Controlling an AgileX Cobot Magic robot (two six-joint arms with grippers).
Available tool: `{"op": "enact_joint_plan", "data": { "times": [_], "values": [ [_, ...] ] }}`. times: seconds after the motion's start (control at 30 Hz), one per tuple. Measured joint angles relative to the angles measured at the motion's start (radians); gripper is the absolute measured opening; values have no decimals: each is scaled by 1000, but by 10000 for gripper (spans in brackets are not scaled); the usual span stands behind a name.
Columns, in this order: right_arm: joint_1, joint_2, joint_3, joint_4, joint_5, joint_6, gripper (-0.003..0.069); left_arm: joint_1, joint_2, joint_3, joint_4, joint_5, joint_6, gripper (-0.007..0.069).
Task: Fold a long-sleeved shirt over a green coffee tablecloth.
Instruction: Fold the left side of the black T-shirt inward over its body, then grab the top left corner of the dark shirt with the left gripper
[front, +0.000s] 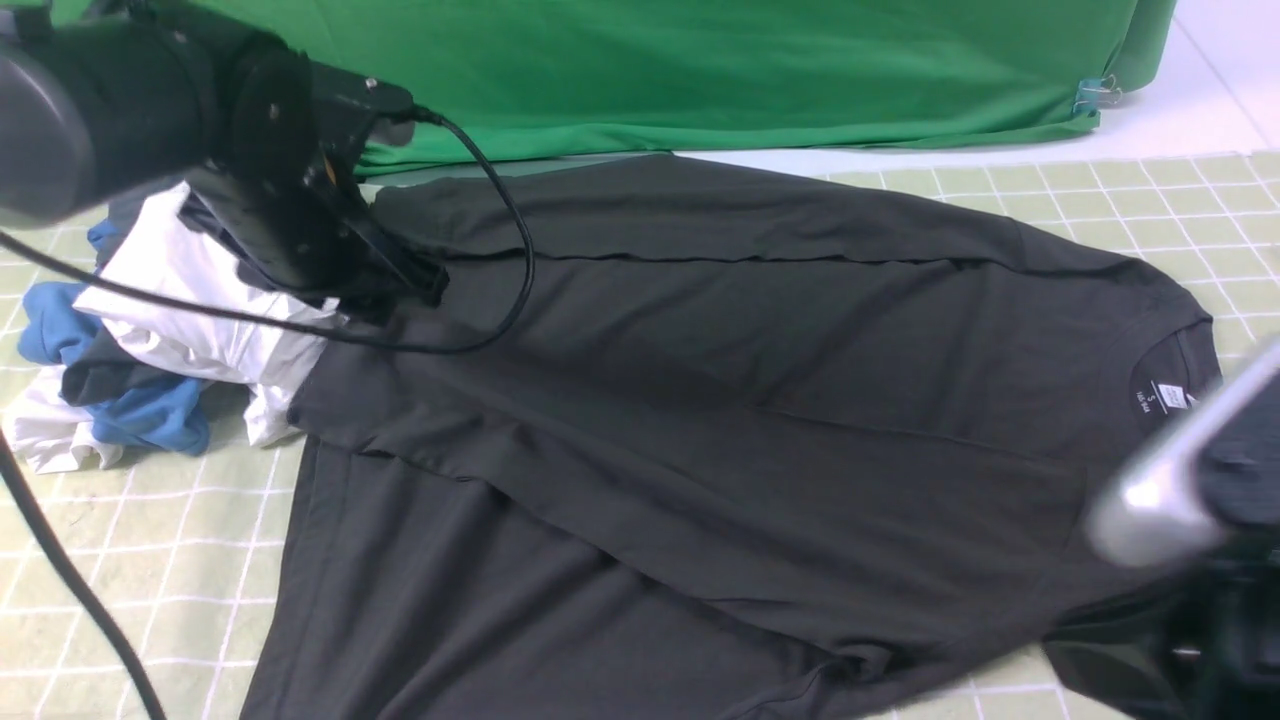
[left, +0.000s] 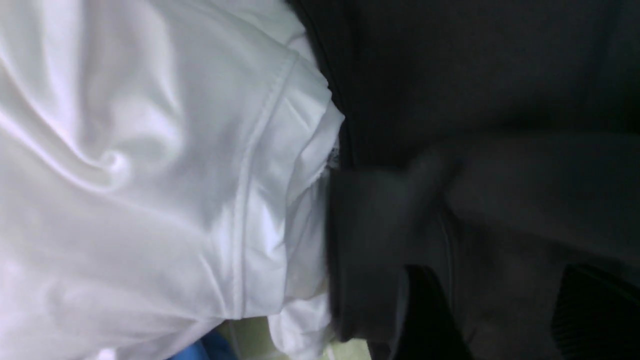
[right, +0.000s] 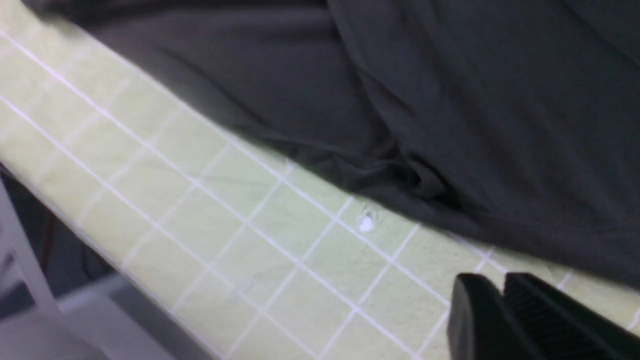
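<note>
The left claw (front: 405, 285) hovers above the left end of the long-sleeved shirt (front: 700, 400), just beside a pile of clothes. In the left wrist view its fingers (left: 595, 310) stand wide apart, and dark fabric shows in the gap. The view is blurred, but no fabric is pinched. A dark cuff-like band (left: 370, 250) lies against the white garment (left: 150, 150).

Left arm pose: the arm enters from the upper left of the front view and slopes down and forward. The wrist is tilted so that the claw points down at the cloth. A black cable (front: 505, 210) loops from the wrist over the shirt.

The right claw (right: 492, 292) is narrow. Its two fingers lie almost together with only a thin line between them, and they hold nothing. It hangs over bare green coffee tablecloth (right: 250, 210), just off the near edge of the shirt.

Right arm pose: the right arm (front: 1165, 490) appears as a blurred silver link at the lower right of the front view, close to the camera.

Location of the work item: the shirt lies spread on the tablecloth that covers the counter. Its collar and white neck label (front: 1167, 398) are at the right, and one sleeve is folded across the body.

Adjacent items:
- White and blue garments (front: 150, 420) are heaped at the left.
- Plain bright green fabric (front: 700, 70) with a clip (front: 1098, 95) lies beyond the shirt.
</note>
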Motion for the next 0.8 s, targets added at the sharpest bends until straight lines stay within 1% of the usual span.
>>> {"op": "enact_joint_plan", "data": {
  "times": [0.03,0.07,0.13,0.2,0.23,0.3,0.33,0.4,0.43,0.47,0.53,0.57,0.63,0.7,0.8],
  "values": [
    [0,8,-3,0,0,0,125,0,0,-3,0,5,0,397],
    [0,65,-18,0,4,-28,184,0,0,-33,0,54,0,417],
    [0,150,-25,-1,5,-57,269,0,0,-65,-3,130,0,424],
    [0,233,-27,-2,6,-71,321,0,-7,-83,-12,192,0,404],
    [0,272,-27,-7,3,-73,334,0,-19,-82,-23,222,1,367],
    [-3,310,-26,-12,-3,-76,342,0,-38,-74,-31,233,3,321],
    [-26,373,-26,-13,-19,-84,347,0,-80,-38,-52,234,4,227],
    [-68,424,-26,-14,-44,-84,349,0,-153,27,-94,217,4,100],
    [-96,447,-26,-13,-64,-87,349,0,-195,60,-123,205,5,61],
    [-121,467,-26,-6,-81,-95,350,0,-229,104,-156,189,6,37],
    [-187,501,-26,51,-128,-158,350,0,-311,190,-220,152,7,15],
    [-200,504,-26,60,-137,-168,350,0,-318,210,-227,149,7,14],
    [-264,539,-26,184,-183,-285,351,0,-386,318,-290,119,7,4],
    [-305,576,-26,302,-218,-396,352,0,-421,420,-310,95,7,2],
    [-320,622,-26,381,-251,-463,352,0,-427,538,-313,28,7,2]
  ]
}}
